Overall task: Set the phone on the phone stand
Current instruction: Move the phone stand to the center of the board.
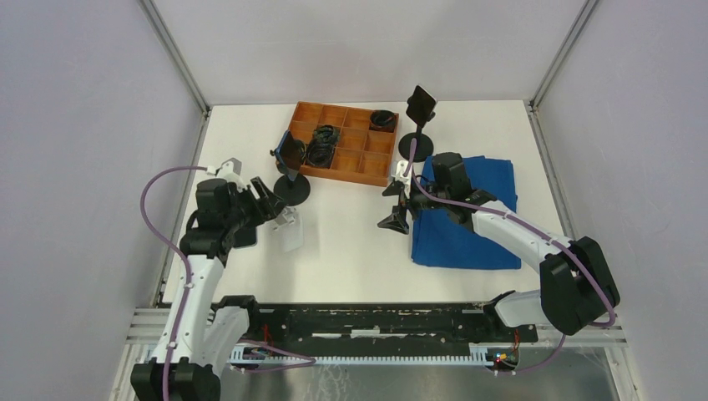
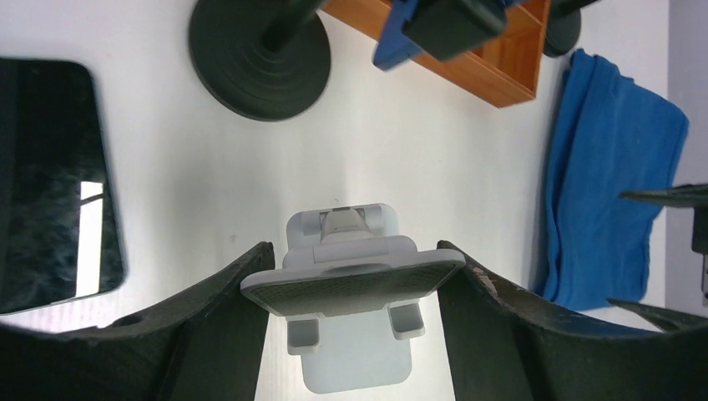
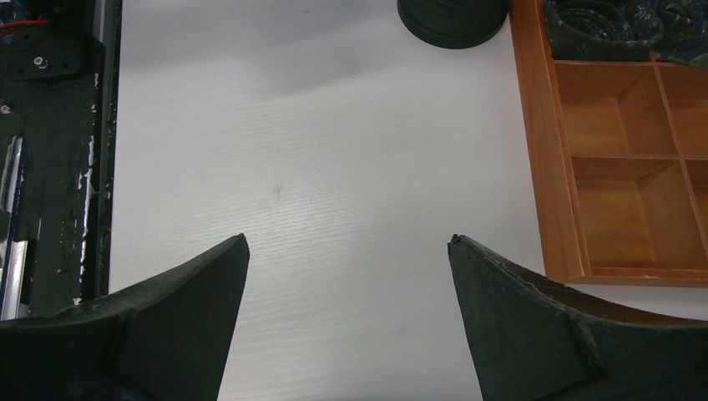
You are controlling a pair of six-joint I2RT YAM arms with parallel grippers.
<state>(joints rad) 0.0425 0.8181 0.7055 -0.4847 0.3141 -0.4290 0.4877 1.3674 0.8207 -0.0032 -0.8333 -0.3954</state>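
**Left gripper.** The left gripper is partly spread and clamped on the white phone stand. One black finger presses against each side edge of the stand's grey-padded cradle plate. The stand's white foot hangs in the air below the plate. In the top view, this gripper is at the near-left part of the worktop, with the white stand at its tips.

**Right gripper.** The right gripper has its fingers spread wide, with only bare worktop between them. It holds nothing and touches nothing. In the top view it hangs near the worktop's middle, at the left edge of a blue cloth.

**Phone.** The phone lies flat on the worktop with its dark glossy face up. In the left wrist view it is to the left of the left gripper, apart from both the fingers and the white stand. In the top view it cannot be made out.

**Surroundings.** A black round-based stand stands beyond the white stand. An orange compartment tray lies behind it.
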